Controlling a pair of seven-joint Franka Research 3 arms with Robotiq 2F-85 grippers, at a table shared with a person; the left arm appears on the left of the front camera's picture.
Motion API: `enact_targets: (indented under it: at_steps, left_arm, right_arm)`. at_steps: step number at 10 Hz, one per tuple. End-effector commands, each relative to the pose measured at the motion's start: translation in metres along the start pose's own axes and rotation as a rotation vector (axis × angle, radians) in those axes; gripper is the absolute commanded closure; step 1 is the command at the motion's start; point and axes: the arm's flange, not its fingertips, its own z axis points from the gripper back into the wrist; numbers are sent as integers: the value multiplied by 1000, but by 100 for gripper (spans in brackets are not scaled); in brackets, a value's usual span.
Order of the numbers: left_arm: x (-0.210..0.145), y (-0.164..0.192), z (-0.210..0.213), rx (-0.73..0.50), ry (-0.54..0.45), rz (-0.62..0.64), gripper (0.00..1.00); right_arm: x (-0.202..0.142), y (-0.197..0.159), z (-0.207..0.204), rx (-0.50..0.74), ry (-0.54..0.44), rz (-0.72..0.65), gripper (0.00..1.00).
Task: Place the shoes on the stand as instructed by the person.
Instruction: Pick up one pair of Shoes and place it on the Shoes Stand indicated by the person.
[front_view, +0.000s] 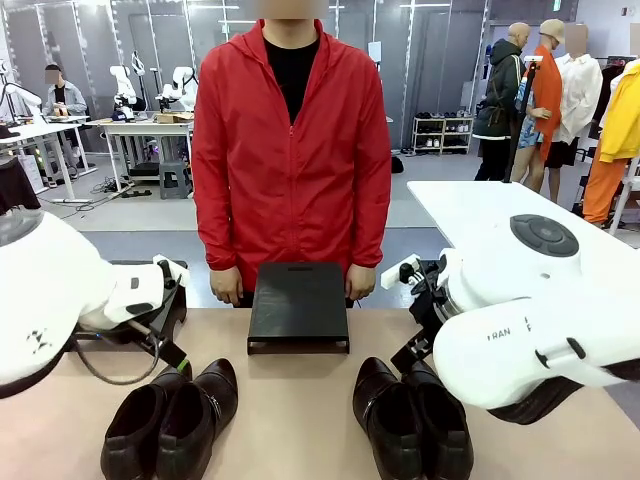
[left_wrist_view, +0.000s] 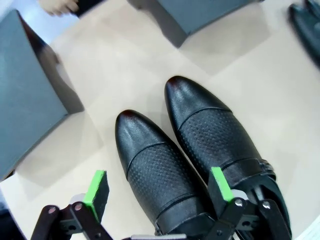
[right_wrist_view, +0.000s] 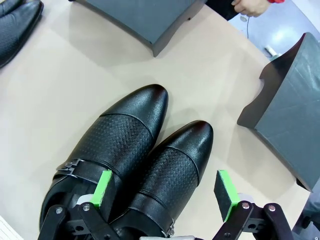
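Both claws are hanging open over the shoes, gripping nothing. Left gripper (left_wrist_view: 159, 189) is hovering above the heel end of the left pair (front_view: 172, 420), green pads spread wide. Right gripper (right_wrist_view: 164, 191) is doing likewise over the right pair (front_view: 412, 420). Both pairs are sitting on the table (front_view: 300, 400) near the robot's edge, either side of the centre stand (front_view: 298, 305). Toes are pointing away from the robot toward the person (front_view: 290, 150). Long axes are running near-to-far, each pair angling slightly inward toward the centre stand. The person's hands (front_view: 228, 288) are resting beside that stand, indicating nothing I can read. Judgement: better waiting until a stand is shown. Then descending squarely at the shoe openings, taking both shoes of a pair together, lifting level, and keeping toes facing the person.
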Motion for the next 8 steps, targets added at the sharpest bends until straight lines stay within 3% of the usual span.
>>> enact_targets:
  at_steps: [1, 3, 4, 6, 8]
  left_arm:
    - [26, 8, 48, -16, 31, -55, 0]
    - [34, 24, 94, -103, 26, -24, 0]
    - [30, 33, 116, -232, 21, -12, 0]
    - [4, 73, 155, -474, -23, -26, 0]
    - [-44, 123, 186, -659, -101, 31, 0]
  right_arm:
    - [13, -11, 38, 45, -14, -13, 0]
    - [25, -23, 86, 109, -24, -44, 0]
    - [26, -34, 110, 175, -7, -83, 0]
    - [21, -90, 155, 431, -6, -208, 0]
    - [-12, -146, 183, 606, -40, -340, 0]
